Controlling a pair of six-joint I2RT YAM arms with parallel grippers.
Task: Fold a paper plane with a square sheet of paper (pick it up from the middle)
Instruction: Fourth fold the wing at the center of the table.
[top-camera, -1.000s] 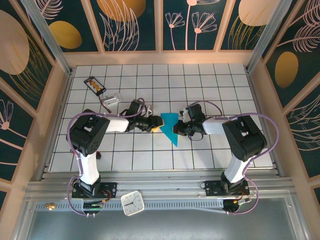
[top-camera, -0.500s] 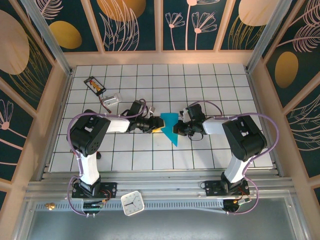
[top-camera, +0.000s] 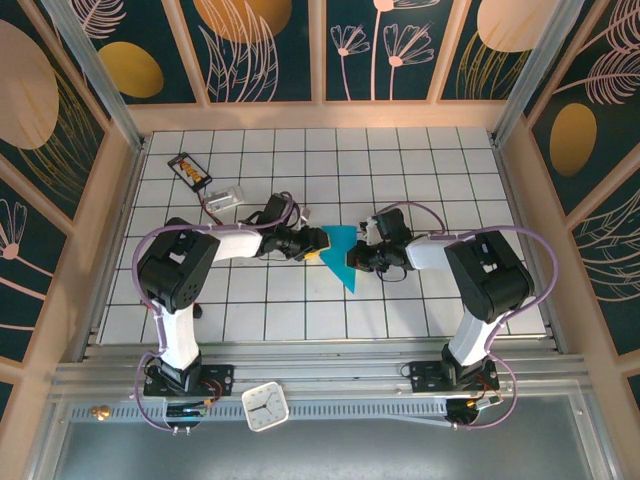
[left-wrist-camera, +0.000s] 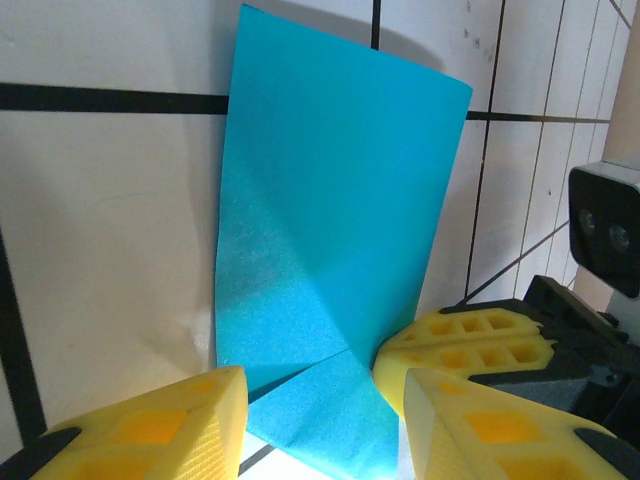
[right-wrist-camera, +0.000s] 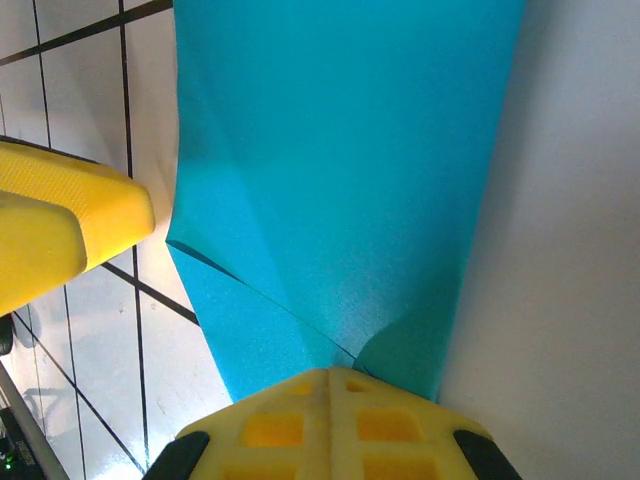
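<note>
The teal-blue sheet of paper (top-camera: 343, 266) lies folded on the tiled table, wide at the far end and tapering to a point toward the near edge. In the left wrist view the paper (left-wrist-camera: 330, 200) shows a diagonal crease and a flap. My left gripper (top-camera: 318, 245) is at its left edge, open (left-wrist-camera: 320, 405), with the flap lying between the yellow fingers. My right gripper (top-camera: 358, 258) is at the right edge. It is shut (right-wrist-camera: 335, 385), and its joined tips press down on the paper (right-wrist-camera: 340, 150).
A small black card with orange marks (top-camera: 190, 170) and a clear plastic piece (top-camera: 228, 197) lie at the far left. A white clock (top-camera: 266, 407) sits on the near rail. Wooden walls surround the table (top-camera: 420, 160).
My left gripper has shifted slightly toward the far side along the paper's left edge, and the raised corner there has flattened. The right gripper has stayed in place.
</note>
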